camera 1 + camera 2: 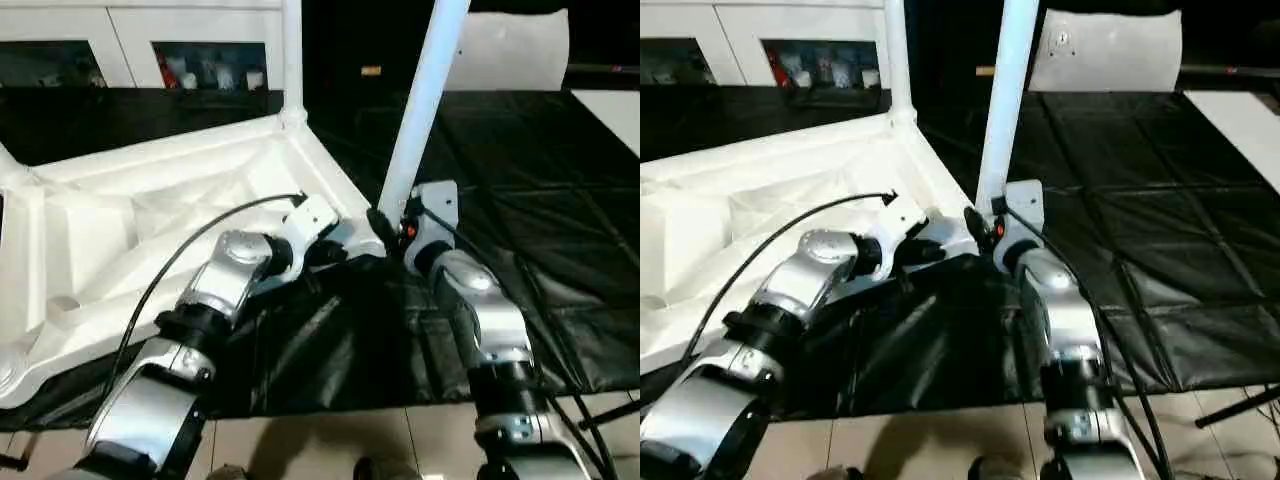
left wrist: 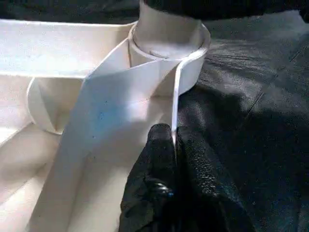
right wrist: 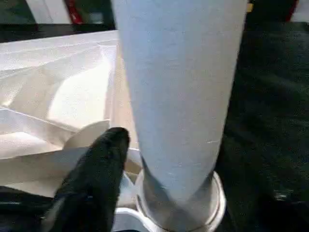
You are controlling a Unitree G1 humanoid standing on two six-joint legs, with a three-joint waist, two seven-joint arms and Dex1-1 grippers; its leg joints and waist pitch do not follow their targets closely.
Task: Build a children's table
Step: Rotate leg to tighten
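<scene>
— Forearms frame it: left gripper [image 2: 175, 145] pinches the tabletop [image 1: 150, 215] rim, upside down on black cloth [image 1: 520, 200].
— Right gripper [image 1: 392, 225]?
— Beside the leg [image 1: 425, 100]; can't tell its grip. Seated in its socket [image 2: 169, 53], that leg stands upright.

White tabletop [image 1: 150, 210] upside-down, ribs up; L claw [image 2: 174, 145] pinches rim. Leg [image 1: 420, 110] upright in corner socket [image 2: 169, 46], beside R claw [image 1: 385, 222].
</scene>
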